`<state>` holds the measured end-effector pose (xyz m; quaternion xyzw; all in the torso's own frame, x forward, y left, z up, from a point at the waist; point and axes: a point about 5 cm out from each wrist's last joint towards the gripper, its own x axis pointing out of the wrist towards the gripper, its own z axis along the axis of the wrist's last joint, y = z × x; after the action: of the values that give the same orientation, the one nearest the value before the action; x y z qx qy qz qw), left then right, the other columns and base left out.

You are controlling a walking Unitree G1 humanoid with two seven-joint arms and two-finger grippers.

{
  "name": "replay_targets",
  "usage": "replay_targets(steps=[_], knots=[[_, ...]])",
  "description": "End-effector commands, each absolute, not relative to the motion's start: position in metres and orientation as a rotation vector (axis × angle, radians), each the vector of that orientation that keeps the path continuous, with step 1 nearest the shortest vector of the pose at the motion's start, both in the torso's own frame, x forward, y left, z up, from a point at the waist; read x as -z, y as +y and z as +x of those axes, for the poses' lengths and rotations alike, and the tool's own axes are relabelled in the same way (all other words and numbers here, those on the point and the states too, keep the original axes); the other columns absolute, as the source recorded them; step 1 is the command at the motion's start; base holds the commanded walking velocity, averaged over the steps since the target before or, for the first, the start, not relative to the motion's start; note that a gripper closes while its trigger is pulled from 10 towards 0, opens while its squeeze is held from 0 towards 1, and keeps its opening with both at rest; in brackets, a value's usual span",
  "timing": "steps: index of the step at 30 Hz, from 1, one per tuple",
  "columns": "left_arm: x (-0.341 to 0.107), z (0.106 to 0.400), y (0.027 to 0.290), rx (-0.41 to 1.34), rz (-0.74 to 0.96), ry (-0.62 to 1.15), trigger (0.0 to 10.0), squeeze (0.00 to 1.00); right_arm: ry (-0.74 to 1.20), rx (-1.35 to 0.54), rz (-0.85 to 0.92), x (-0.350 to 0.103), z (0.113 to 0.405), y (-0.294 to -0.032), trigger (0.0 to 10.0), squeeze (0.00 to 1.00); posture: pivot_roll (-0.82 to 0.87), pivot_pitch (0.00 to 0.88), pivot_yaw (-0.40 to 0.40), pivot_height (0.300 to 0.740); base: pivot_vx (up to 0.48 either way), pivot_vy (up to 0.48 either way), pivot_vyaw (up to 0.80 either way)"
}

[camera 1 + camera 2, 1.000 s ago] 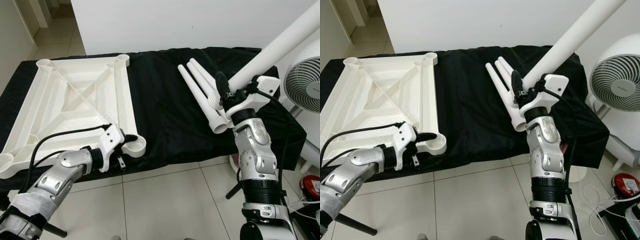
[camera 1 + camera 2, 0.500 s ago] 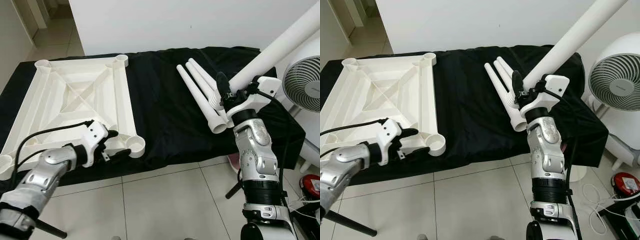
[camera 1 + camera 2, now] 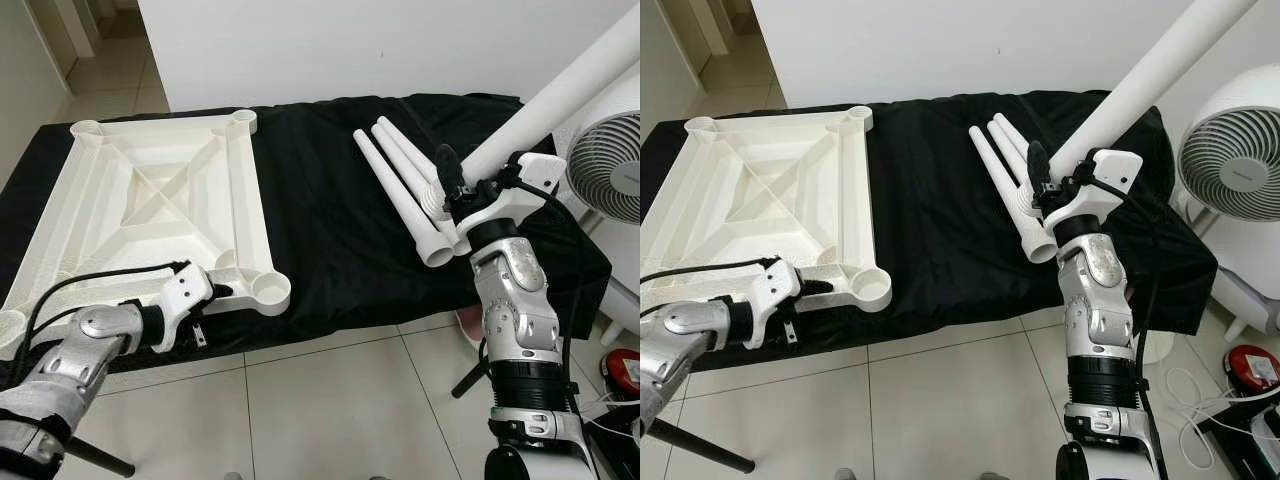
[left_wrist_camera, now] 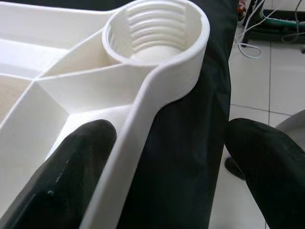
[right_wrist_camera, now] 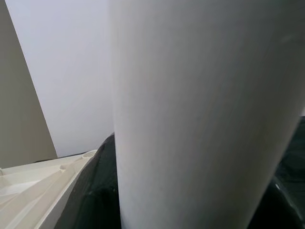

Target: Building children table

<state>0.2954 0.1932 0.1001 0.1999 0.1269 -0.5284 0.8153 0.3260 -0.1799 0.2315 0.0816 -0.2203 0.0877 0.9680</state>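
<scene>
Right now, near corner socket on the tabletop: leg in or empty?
Empty. The left wrist view looks into the near corner socket and shows bare threads; the right gripper holds a leg aloft.

Tabletop [image 3: 150, 190]: white matt plastic, ribbed socket. Legs [image 3: 405, 190]: smooth white plastic. Cloth [image 3: 320, 200]: black matt fabric. Floor [image 3: 330, 400]: glossy tile.

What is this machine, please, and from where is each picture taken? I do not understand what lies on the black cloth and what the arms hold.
This is a humanoid robot seen from its own cameras. Two pictures come from its head, looking down; two come from its wrists. On the black cloth lies an upside-down white tabletop with threaded corner sockets, and three loose legs. The right gripper holds a fourth white leg, tilted upward. The left gripper is open, its black fingers either side of the tabletop's edge near a corner socket. A fan stands at right.
</scene>
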Motion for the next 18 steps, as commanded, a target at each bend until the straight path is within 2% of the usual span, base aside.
replay_targets(steps=[1, 7, 11, 12, 13, 18], knots=[[-0.098, 0.297, 0.193, 1.091, 0.449, 0.276, 10.0, 0.00, -0.464, -0.182, 0.161, -0.236, 0.325, -0.180, 10.0, 0.00, -0.11, 0.000, 0.041, 0.740, 0.000, 0.000, 0.00], [-0.095, 0.300, 0.189, 1.088, 0.451, 0.295, 10.0, 0.00, -0.464, -0.185, 0.157, -0.236, 0.326, -0.179, 10.0, 0.00, -0.12, 0.000, 0.042, 0.740, 0.000, 0.000, 0.00], [-0.096, 0.303, 0.170, 1.124, 0.379, 0.278, 10.0, 0.00, -0.465, -0.187, 0.151, -0.237, 0.325, -0.179, 10.0, 0.00, -0.13, 0.000, 0.041, 0.740, 0.000, 0.000, 0.00], [-0.096, 0.302, 0.167, 1.136, 0.361, 0.275, 9.0, 0.00, -0.465, -0.188, 0.151, -0.237, 0.325, -0.179, 10.0, 0.00, -0.13, 0.000, 0.042, 0.740, 0.000, 0.000, 0.00], [-0.096, 0.302, 0.165, 1.149, 0.351, 0.268, 0.0, 0.00, -0.465, -0.190, 0.150, -0.237, 0.325, -0.179, 10.0, 0.00, -0.13, 0.000, 0.041, 0.740, 0.000, 0.000, 0.00], [-0.094, 0.300, 0.158, 1.178, 0.334, 0.256, 0.0, 0.00, -0.463, -0.192, 0.150, -0.236, 0.325, -0.178, 10.0, 0.00, -0.13, 0.000, 0.043, 0.740, 0.000, 0.000, 0.00]])
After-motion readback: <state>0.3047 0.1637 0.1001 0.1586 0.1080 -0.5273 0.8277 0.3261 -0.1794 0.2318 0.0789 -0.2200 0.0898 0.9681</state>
